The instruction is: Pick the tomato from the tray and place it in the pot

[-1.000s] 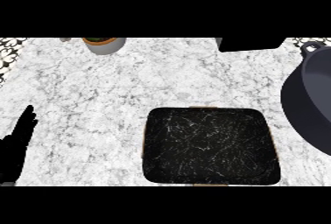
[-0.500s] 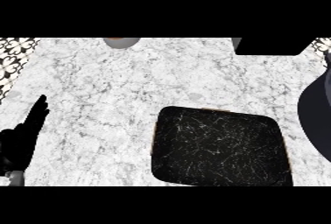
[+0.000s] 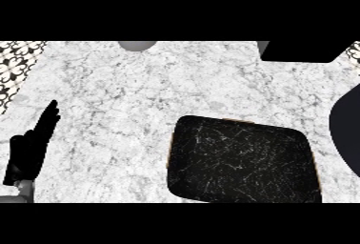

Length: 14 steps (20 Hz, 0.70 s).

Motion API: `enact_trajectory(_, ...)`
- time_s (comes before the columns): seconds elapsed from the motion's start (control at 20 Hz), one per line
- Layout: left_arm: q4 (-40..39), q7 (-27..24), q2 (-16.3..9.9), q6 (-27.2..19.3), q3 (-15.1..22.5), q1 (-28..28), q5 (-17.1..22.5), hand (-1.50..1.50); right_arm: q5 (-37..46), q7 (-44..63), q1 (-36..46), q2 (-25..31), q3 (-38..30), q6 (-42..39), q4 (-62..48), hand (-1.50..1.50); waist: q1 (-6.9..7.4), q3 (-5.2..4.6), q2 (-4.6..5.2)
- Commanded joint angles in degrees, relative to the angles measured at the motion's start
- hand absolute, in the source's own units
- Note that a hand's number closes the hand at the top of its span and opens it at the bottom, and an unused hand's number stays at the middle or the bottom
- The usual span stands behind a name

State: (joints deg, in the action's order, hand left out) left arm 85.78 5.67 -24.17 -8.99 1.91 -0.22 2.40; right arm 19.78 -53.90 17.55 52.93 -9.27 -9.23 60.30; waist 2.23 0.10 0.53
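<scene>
On the counter (image 3: 141,95) lay the black tray (image 3: 243,159); the pot (image 3: 347,131) showed at the right edge. Left hand (image 3: 28,152) rested, fingers straight and together.

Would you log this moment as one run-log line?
left hand open, resting at left edge | right hand unseen | tray shows no tomato | pot at right edge
</scene>
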Motion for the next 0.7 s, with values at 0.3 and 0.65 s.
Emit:
enact_trajectory(0.3,1.5,2.7,2.0,-0.9,1.1,-1.5,-2.3,0.0,5.0,-5.3,13.3,-6.7,8.8,-7.4,-18.5,-1.5,-0.27,0.02,0.01)
enact_trajectory(0.65,-1.2,1.1,-0.4,2.8,-3.4,-1.0,0.3,0.0,1.8,-8.1,16.4,-8.9,7.6,-9.5,-23.4,-1.5,-1.32,-0.05,-0.28)
